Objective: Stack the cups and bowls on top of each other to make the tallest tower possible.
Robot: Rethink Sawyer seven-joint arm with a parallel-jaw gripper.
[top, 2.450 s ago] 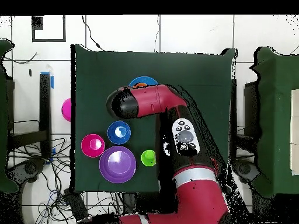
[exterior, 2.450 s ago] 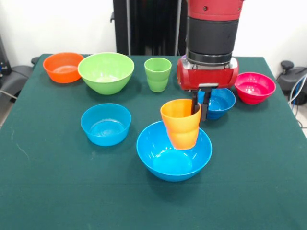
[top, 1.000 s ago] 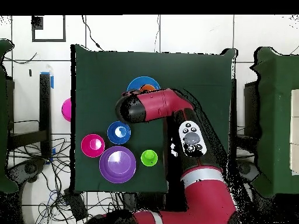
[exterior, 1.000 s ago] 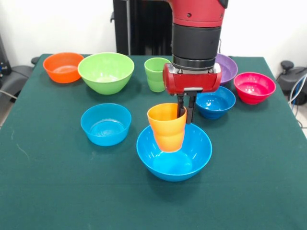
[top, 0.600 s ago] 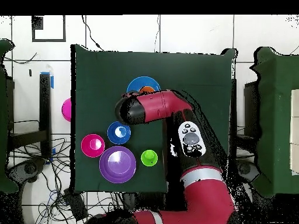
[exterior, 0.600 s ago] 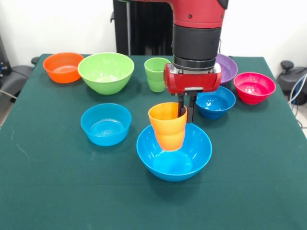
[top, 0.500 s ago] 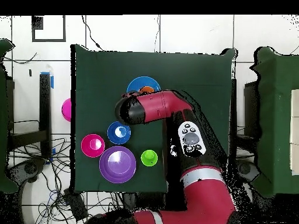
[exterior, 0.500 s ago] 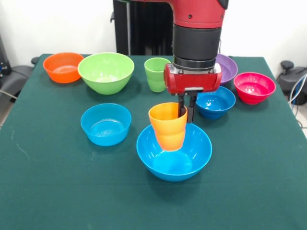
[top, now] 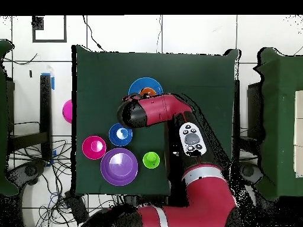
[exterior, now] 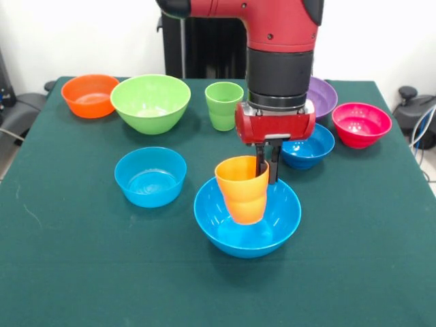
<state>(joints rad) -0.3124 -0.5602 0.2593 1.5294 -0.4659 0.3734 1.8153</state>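
My gripper [exterior: 267, 172] is shut on the rim of the orange-yellow cup [exterior: 243, 189] and holds it upright inside the large blue bowl [exterior: 247, 216], which stands at the table's near middle. I cannot tell whether the cup touches the bowl's bottom. The light green cup [exterior: 223, 105] stands behind, near the large lime green bowl [exterior: 150, 102]. Small blue bowls stand at the left [exterior: 150, 176] and behind my gripper [exterior: 306, 146]. The purple bowl [exterior: 323, 97], pink-red bowl [exterior: 361, 124] and small orange bowl [exterior: 90, 95] stand along the back. In the overhead view the arm hides my gripper; the large blue bowl [top: 141, 87] shows.
The green cloth table [exterior: 68, 259] has its near edge at the bottom. A black chair [exterior: 415, 112] stands at the right and cables lie beside the table. The robot's pedestal [exterior: 197, 41] rises behind the bowls.
My gripper has moved down and slightly right with the orange-yellow cup, setting it deeper in the large blue bowl. The other bowls and the green cup have not moved.
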